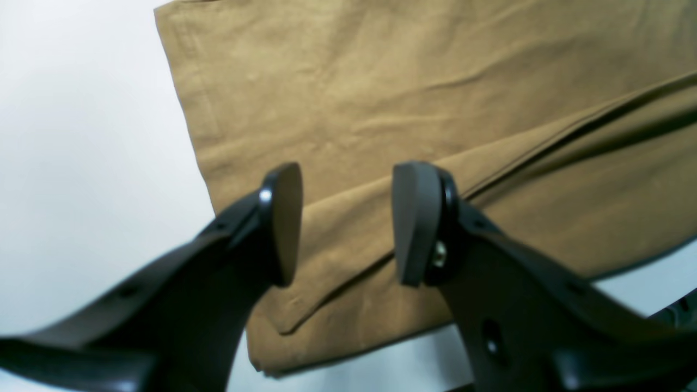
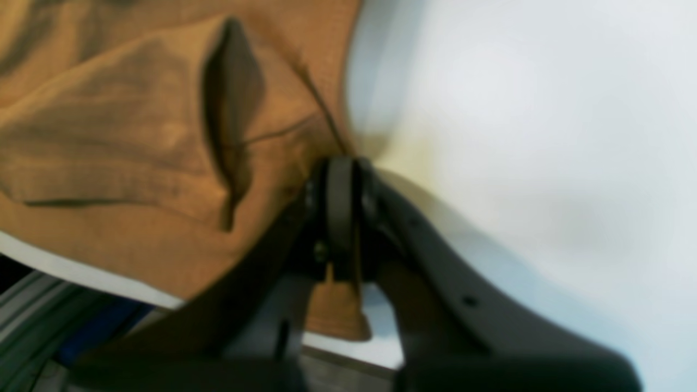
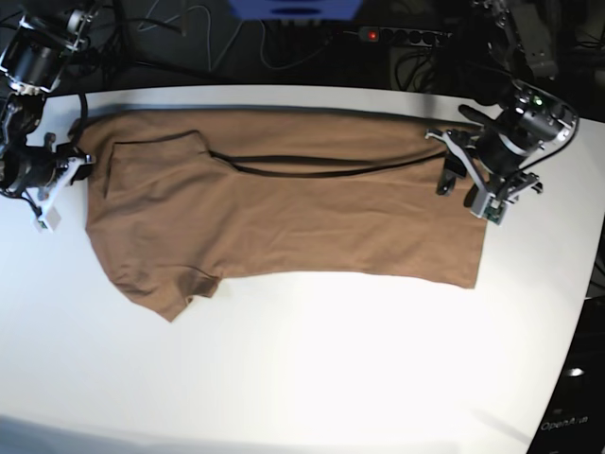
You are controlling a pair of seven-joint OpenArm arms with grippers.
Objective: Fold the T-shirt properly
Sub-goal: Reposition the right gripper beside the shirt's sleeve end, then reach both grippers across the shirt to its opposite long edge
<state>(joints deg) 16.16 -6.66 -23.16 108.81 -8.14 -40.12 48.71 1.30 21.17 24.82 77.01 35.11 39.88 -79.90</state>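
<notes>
The tan-brown T-shirt [image 3: 284,208] lies spread lengthwise across the white table [image 3: 312,369]. Its far long edge is folded over toward the middle, and one sleeve [image 3: 175,293] sticks out at the near left. My right gripper [image 3: 80,168] is at the shirt's left end, shut on the cloth edge. In the right wrist view the pads [image 2: 340,218] pinch a fold of T-shirt [image 2: 109,136], and a tab of cloth hangs below them. My left gripper [image 3: 457,189] is over the shirt's right end. Its fingers [image 1: 283,223] stand apart above the layered T-shirt [image 1: 381,98], holding nothing.
A power strip [image 3: 397,36] with a red light, loose cables and a blue object [image 3: 293,8] lie behind the table's far edge. The table's rounded right edge [image 3: 586,312] drops to a dark floor.
</notes>
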